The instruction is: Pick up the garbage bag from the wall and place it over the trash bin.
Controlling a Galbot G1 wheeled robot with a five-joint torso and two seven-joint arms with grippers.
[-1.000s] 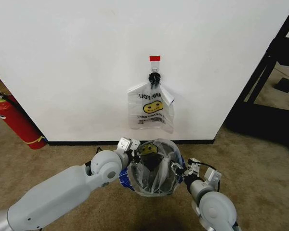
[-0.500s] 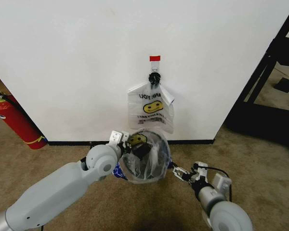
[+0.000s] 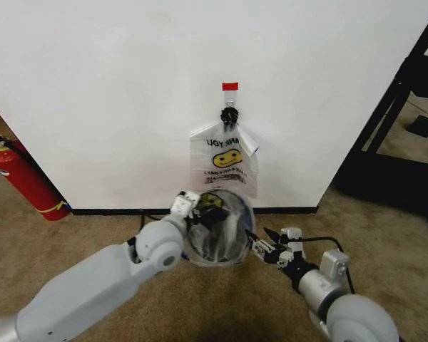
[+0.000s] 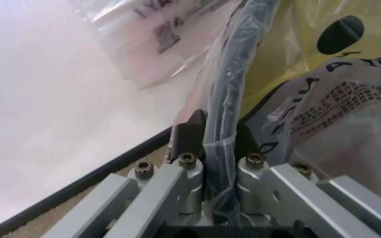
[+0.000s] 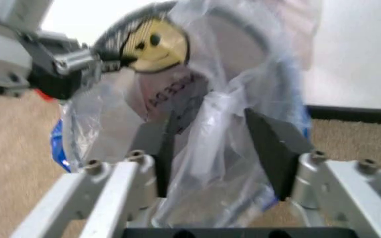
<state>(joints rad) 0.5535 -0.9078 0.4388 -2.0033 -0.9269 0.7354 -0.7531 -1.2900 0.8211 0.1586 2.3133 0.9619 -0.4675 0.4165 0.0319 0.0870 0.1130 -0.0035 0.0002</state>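
Observation:
The garbage bag point(image 3: 217, 239), thin clear plastic with a yellow smiley, is draped over the round black trash bin point(image 3: 247, 214), which stands on the carpet close to the wall point(image 3: 114, 85). My left gripper point(image 3: 195, 206) is at the bin's left rim. In the left wrist view it point(image 4: 214, 130) is shut on the black rim point(image 4: 233, 84) with the bag's film point(image 4: 336, 114) wrapped over it. My right gripper point(image 3: 260, 242) is at the bin's right side, open. A fold of the bag point(image 5: 210, 148) lies loose between its spread fingers point(image 5: 270, 144).
A similar smiley bag point(image 3: 225, 160) hangs on the wall from a black knot under a red tag, just above the bin. A red fire extinguisher point(image 3: 25, 182) leans at the far left. A black shelf frame point(image 3: 403, 107) stands at the right. Brown carpet surrounds the bin.
The left gripper has pulled the bin and bag toward the wall and a little left. The right gripper has come off the rim, and its arm has swung out to the right.

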